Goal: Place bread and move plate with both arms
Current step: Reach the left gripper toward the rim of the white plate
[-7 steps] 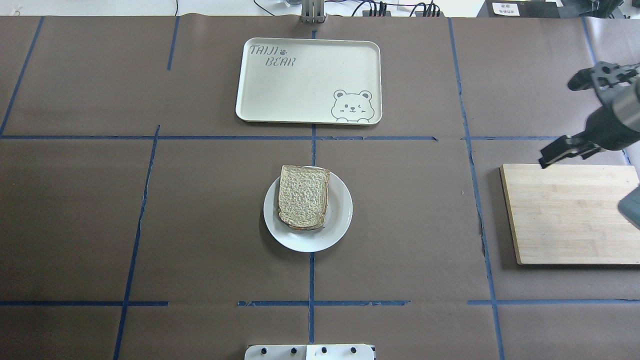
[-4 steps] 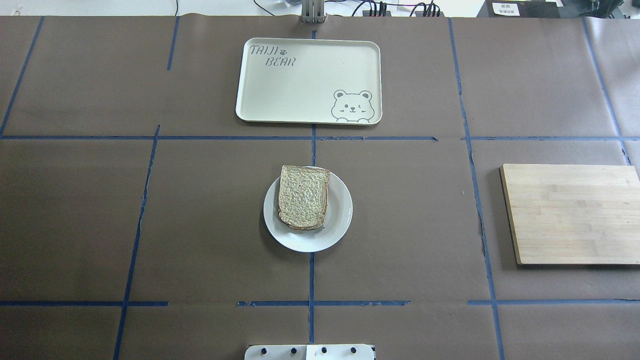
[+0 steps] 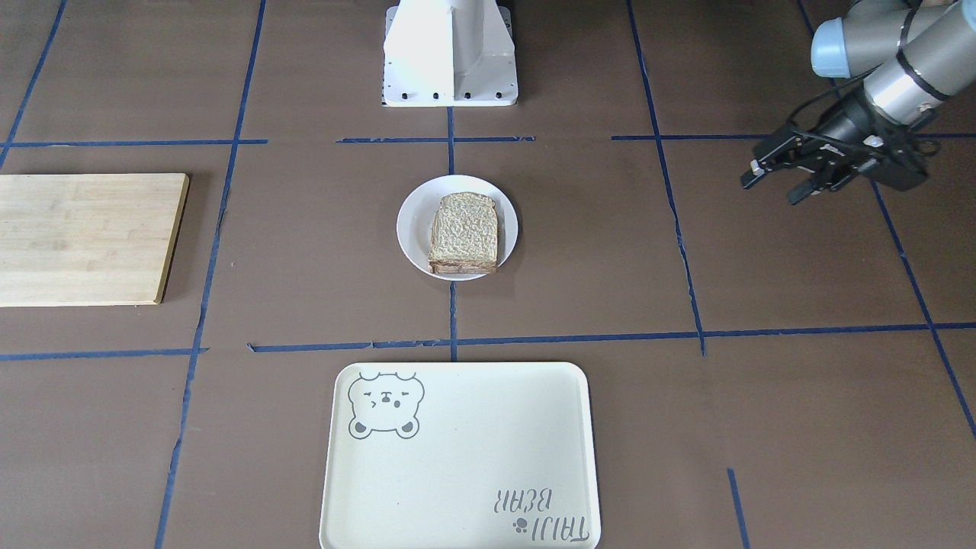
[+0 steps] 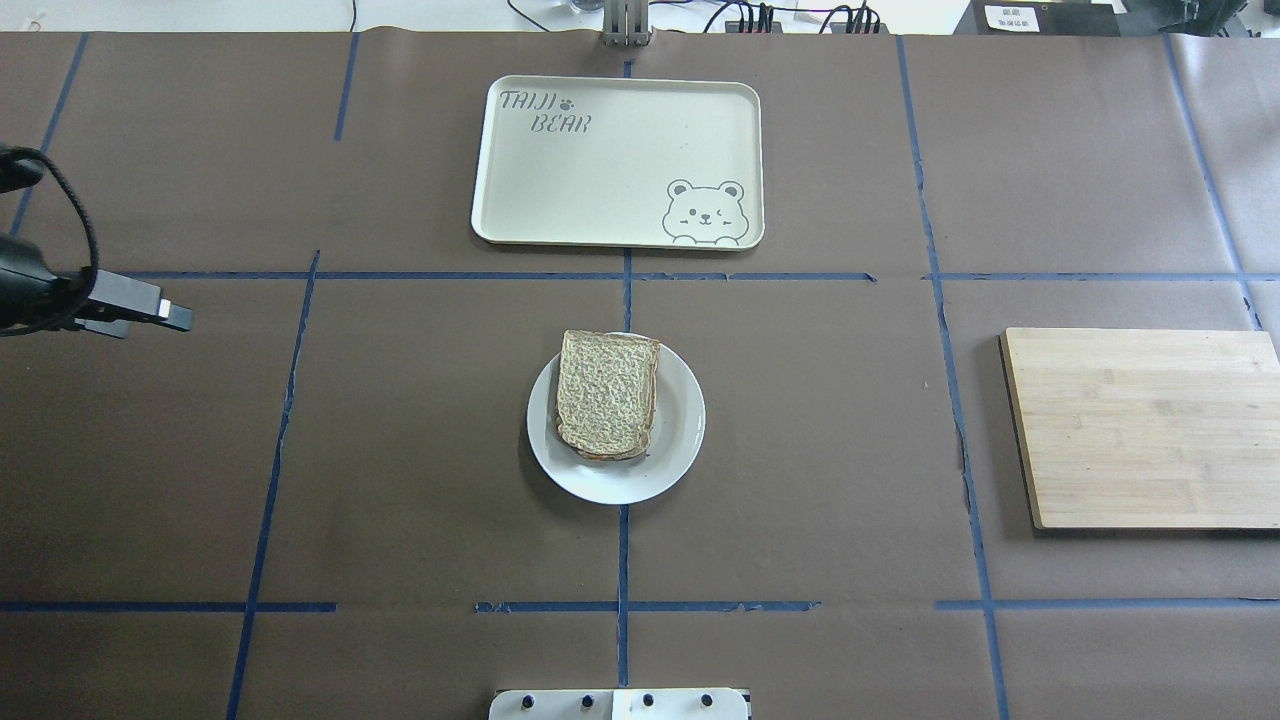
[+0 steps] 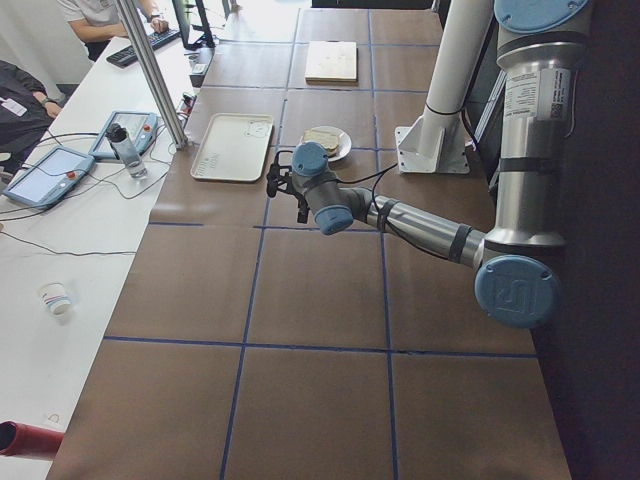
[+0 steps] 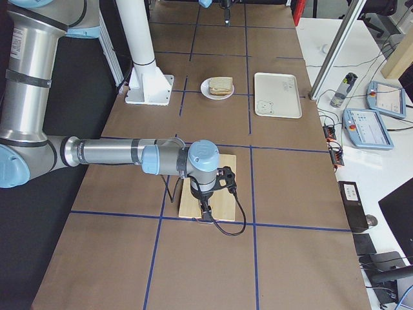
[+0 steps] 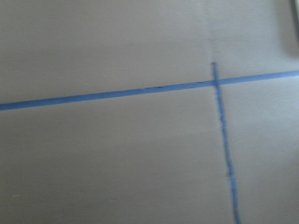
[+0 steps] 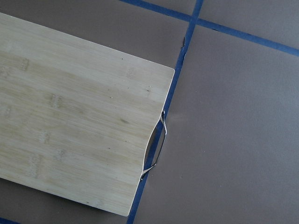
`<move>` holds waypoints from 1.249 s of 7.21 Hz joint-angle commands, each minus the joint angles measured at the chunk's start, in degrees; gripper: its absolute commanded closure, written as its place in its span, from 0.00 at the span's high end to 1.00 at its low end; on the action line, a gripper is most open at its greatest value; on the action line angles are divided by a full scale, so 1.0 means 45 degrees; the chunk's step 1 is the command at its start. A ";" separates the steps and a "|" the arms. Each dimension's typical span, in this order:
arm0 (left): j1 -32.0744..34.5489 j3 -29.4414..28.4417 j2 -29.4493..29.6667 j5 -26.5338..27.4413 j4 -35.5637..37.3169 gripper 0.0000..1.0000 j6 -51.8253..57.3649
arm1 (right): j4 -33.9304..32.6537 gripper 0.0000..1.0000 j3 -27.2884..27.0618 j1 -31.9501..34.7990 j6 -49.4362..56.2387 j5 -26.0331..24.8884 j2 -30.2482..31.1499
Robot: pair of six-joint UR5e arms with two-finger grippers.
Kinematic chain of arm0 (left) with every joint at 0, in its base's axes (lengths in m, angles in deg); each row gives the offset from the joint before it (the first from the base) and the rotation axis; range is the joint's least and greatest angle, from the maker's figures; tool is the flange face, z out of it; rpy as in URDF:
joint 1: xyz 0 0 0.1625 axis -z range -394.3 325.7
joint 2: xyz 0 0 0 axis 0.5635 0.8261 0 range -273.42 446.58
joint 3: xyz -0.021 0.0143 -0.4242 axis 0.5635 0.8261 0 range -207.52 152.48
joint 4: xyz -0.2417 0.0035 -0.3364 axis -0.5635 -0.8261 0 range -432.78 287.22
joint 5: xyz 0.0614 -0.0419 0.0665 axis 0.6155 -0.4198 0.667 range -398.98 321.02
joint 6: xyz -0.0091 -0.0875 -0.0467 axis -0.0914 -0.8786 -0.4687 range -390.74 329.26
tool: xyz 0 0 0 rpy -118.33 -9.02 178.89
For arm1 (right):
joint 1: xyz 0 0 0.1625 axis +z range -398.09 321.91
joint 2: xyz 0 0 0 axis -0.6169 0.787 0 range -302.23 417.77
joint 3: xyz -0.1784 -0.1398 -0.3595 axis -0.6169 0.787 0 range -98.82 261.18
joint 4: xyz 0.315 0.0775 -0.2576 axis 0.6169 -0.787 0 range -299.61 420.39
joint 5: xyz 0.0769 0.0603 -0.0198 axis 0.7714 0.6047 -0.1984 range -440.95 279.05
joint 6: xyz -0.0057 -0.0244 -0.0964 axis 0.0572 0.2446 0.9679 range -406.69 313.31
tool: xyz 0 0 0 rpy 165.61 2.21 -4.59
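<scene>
The bread (image 4: 607, 392) lies flat on the white plate (image 4: 680, 440) at the table's middle, with a darker layer showing under its edge; both also show in the front-facing view, bread (image 3: 463, 229) on plate (image 3: 412, 229). My left gripper (image 3: 770, 187) hovers open and empty far off to the plate's side, and it enters the overhead view (image 4: 150, 312) at the left edge. My right gripper (image 6: 205, 206) shows only in the exterior right view, above the wooden cutting board (image 6: 206, 187). It is open.
A cream tray (image 4: 560, 180) with a bear print lies beyond the plate. The bamboo cutting board (image 4: 1140, 430) lies at the right. The white pedestal (image 3: 450, 53) stands at the robot's side. Blue tape lines cross the brown table.
My right arm has left the overhead view past its right edge. My left gripper has come into it at the left edge. Bread and plate have not moved.
</scene>
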 commanded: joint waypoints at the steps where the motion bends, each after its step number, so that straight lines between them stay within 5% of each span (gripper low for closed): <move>1: -0.3183 -0.0045 0.1150 0.3222 -0.1703 1.00 -0.3500 | -0.0004 1.00 0.0014 0.0018 -0.0317 0.0048 -0.0015; 3: -0.5316 -0.0298 0.2421 0.5803 -0.1925 1.00 -0.5645 | 0.0016 1.00 0.0111 0.0018 -0.0317 0.0068 0.0005; 5: -0.6436 -0.2570 0.4059 0.7410 -0.4058 1.00 -0.6874 | 0.0055 1.00 0.0210 0.0018 -0.0317 0.0088 0.0005; 6: -0.6594 -0.3803 0.4357 0.7843 -0.6085 1.00 -0.7635 | 0.0055 1.00 0.0210 0.0018 -0.0317 0.0107 0.0005; 8: -0.6615 -0.4536 0.4534 0.7867 -0.6613 0.99 -0.7799 | 0.0055 1.00 0.0210 0.0018 -0.0317 0.0107 0.0005; 9: -0.6616 -0.4731 0.4768 0.7867 -0.6613 0.79 -0.7818 | 0.0055 1.00 0.0210 0.0018 -0.0337 0.0107 0.0005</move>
